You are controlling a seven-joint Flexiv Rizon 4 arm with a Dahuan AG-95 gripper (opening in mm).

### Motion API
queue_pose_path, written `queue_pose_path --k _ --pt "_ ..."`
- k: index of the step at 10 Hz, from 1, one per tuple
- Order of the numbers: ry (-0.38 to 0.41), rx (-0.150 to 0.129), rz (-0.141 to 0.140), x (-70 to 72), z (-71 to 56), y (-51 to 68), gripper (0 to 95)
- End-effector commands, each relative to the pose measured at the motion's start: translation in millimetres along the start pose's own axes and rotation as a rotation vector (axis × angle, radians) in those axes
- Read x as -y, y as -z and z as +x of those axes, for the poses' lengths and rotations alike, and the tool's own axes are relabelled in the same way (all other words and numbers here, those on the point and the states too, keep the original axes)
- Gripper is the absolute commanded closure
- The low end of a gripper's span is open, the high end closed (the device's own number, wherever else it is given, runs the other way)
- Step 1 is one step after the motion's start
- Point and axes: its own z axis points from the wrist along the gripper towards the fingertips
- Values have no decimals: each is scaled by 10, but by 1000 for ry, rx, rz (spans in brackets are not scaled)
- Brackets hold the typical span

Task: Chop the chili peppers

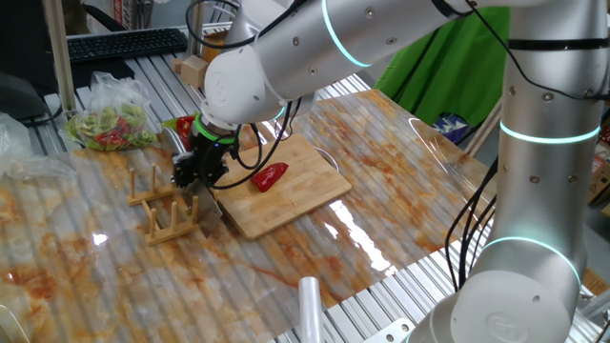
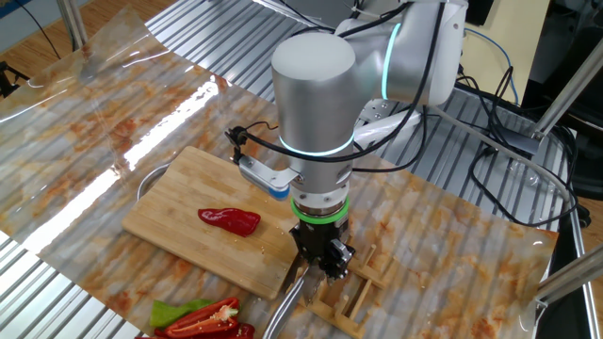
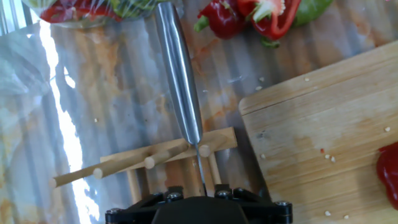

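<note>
One piece of red chili pepper (image 1: 270, 176) (image 2: 229, 219) lies on the wooden cutting board (image 1: 300, 200) (image 2: 179, 212); its tip shows at the right edge of the hand view (image 3: 390, 174). My gripper holds a steel knife (image 3: 180, 74) (image 1: 173, 143) (image 2: 283, 315) at a small wooden rack (image 1: 162, 205) (image 3: 149, 162) beside the board. My gripper (image 1: 195, 176) (image 2: 325, 264) is down over the rack, straddling the knife's blade near the handle. Its jaws are closed on the knife.
A plastic bag of red and green pepper pieces (image 1: 110, 129) lies at the table's back left. Cut red and green peppers (image 3: 249, 15) (image 2: 203, 320) lie past the knife's far end. A stained transparent sheet (image 1: 400, 162) covers the table.
</note>
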Motion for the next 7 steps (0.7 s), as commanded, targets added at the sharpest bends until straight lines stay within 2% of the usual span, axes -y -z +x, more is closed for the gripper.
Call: queue_pose_path --k 1,3,7 --pt "1 3 2 -9 3 -1 950" --pt "2 7 6 -16 0 1 950" --pt "13 26 39 -84 -5 35 950"
